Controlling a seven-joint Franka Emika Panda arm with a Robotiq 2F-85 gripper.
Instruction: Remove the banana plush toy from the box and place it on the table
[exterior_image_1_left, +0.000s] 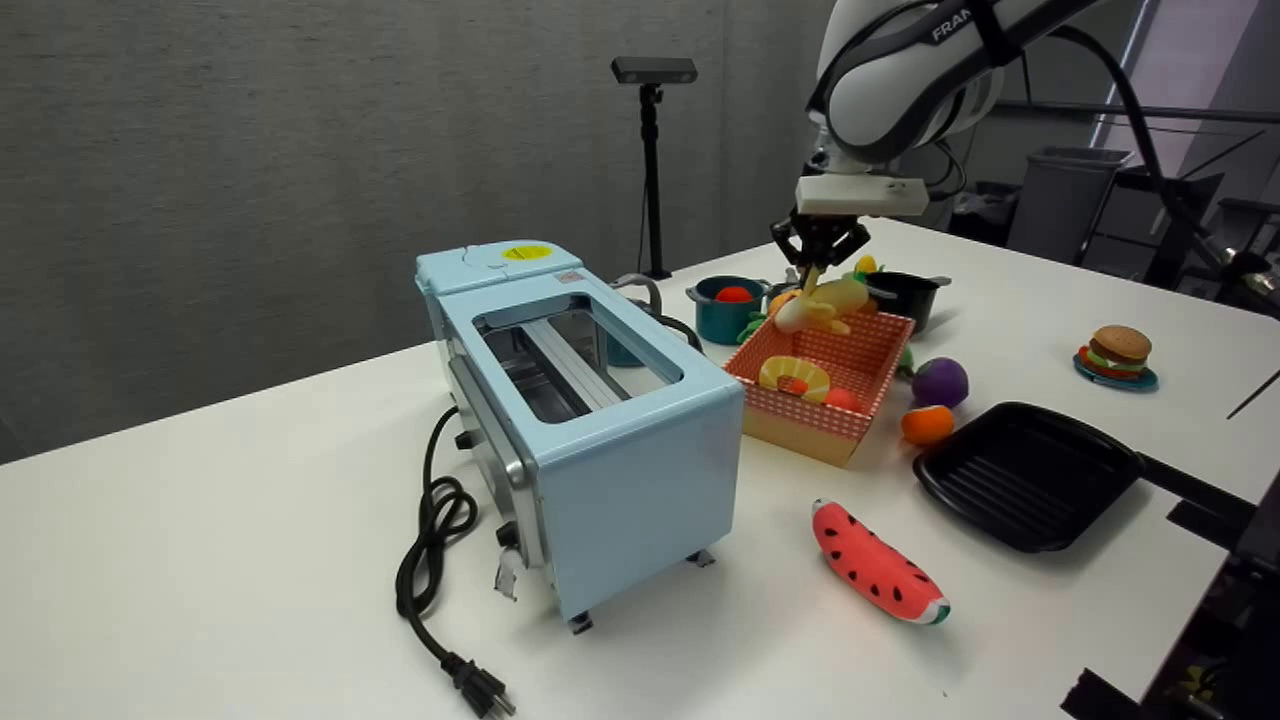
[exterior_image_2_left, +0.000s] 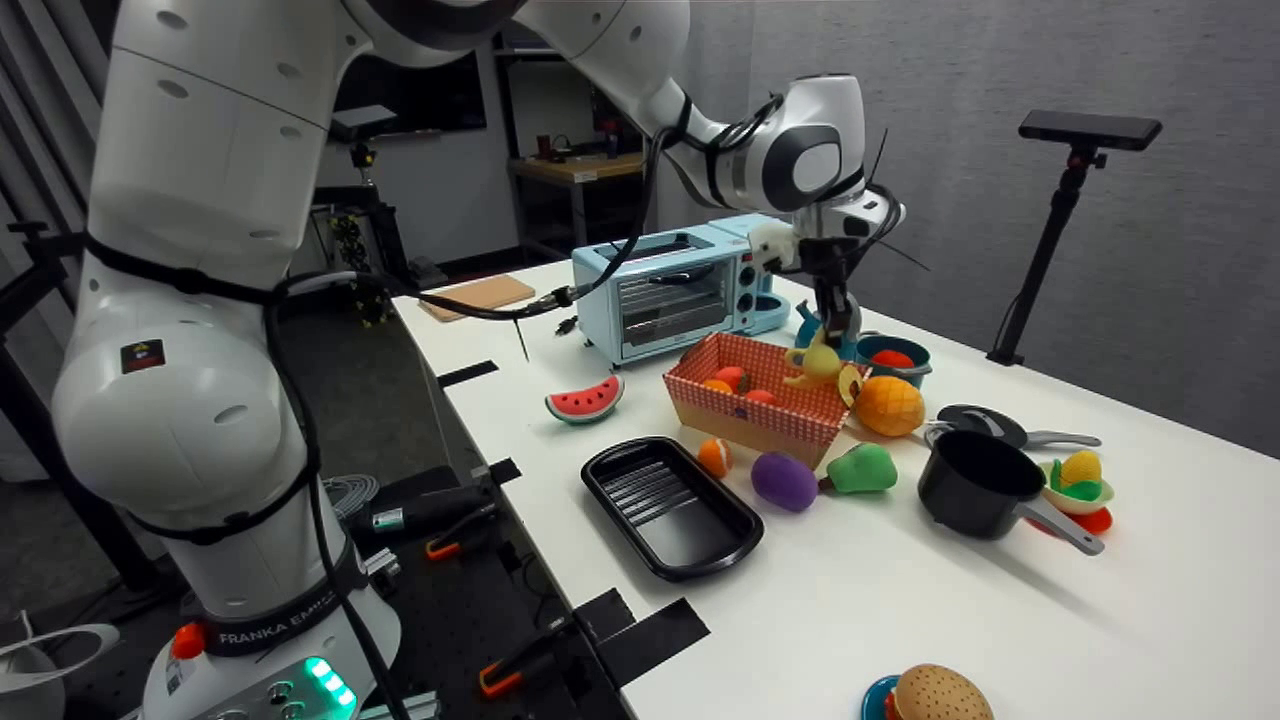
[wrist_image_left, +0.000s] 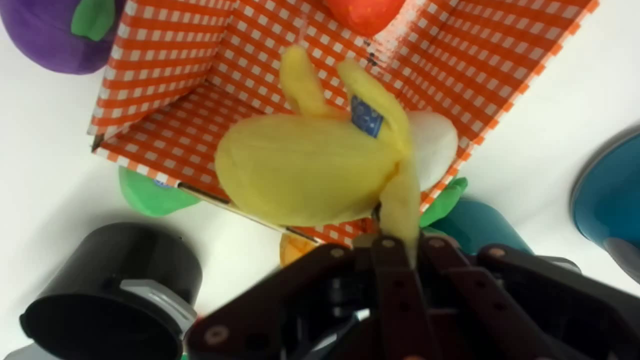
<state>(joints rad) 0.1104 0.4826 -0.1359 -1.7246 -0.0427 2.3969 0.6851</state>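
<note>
1. Gripper (wrist_image_left: 411, 247), nearest in the wrist view: clenched on one peel end of the banana plush toy (wrist_image_left: 300, 170).
2. It hangs over one end of the box (wrist_image_left: 165, 60); removal judged underway, placement outstanding.
3. Edge clearance unconfirmed; in an exterior view, bare table (exterior_image_2_left: 870, 600) shows right of the black pan (exterior_image_2_left: 670, 510).

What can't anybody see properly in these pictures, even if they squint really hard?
Marks on the small blue label of the soft yellow banana plush toy: too blurred, wrist view.
Lower part of the round red toy inside the round teal pot: hidden by its wall in both exterior views.
Top of the white jointed robot arm: cut off by the upper edge in both exterior views.
</note>
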